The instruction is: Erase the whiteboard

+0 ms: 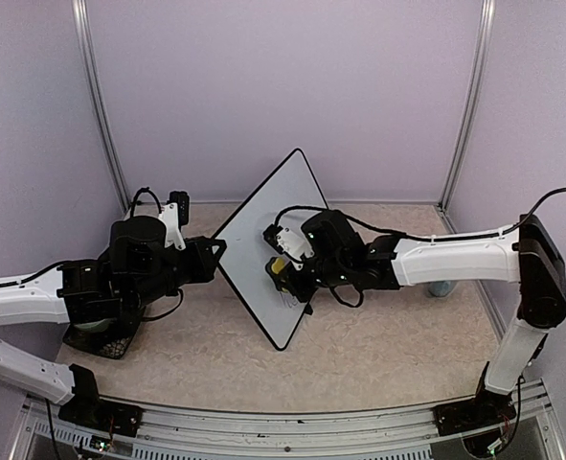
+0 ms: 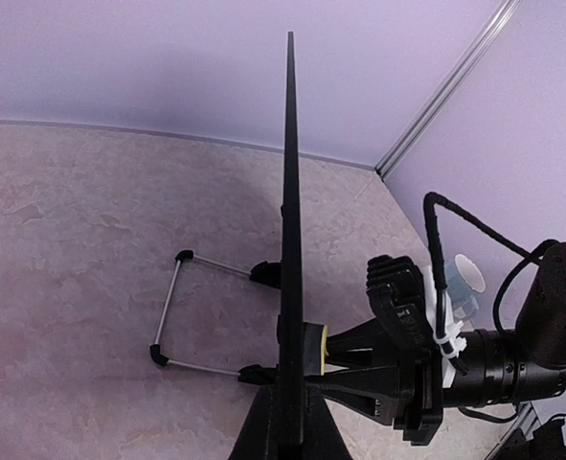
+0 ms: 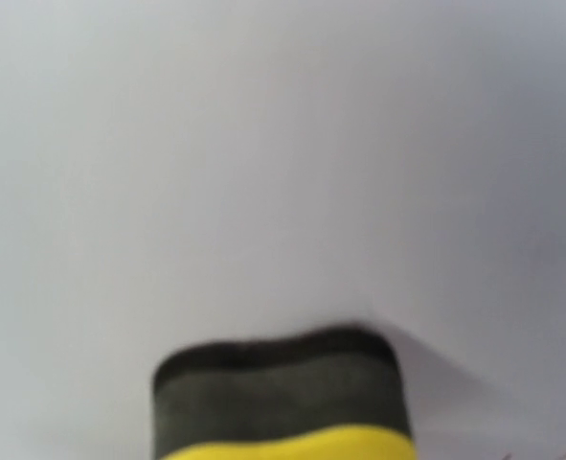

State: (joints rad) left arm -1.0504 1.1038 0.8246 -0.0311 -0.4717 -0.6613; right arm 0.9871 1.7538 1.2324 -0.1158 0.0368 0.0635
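My left claw point(image 1: 213, 247) clamps the whiteboard point(image 1: 263, 211) by its edge, holding it upright. My right claw point(image 1: 284, 271) is closed on a yellow eraser point(image 3: 281, 402). Its wrist view shows dark felt against the white face. The left wrist view shows the board edge-on, with the wire stand point(image 2: 168, 316) on the side away from the eraser.

We see a white whiteboard point(image 1: 263, 240) framed in thin black, a sponge eraser point(image 3: 281, 407) banded yellow under dark grey, a mottled beige counter point(image 1: 378, 350), lavender walls point(image 1: 283, 86), and a left arm point(image 1: 14, 299) and right arm point(image 1: 455, 259) in white with black joints.
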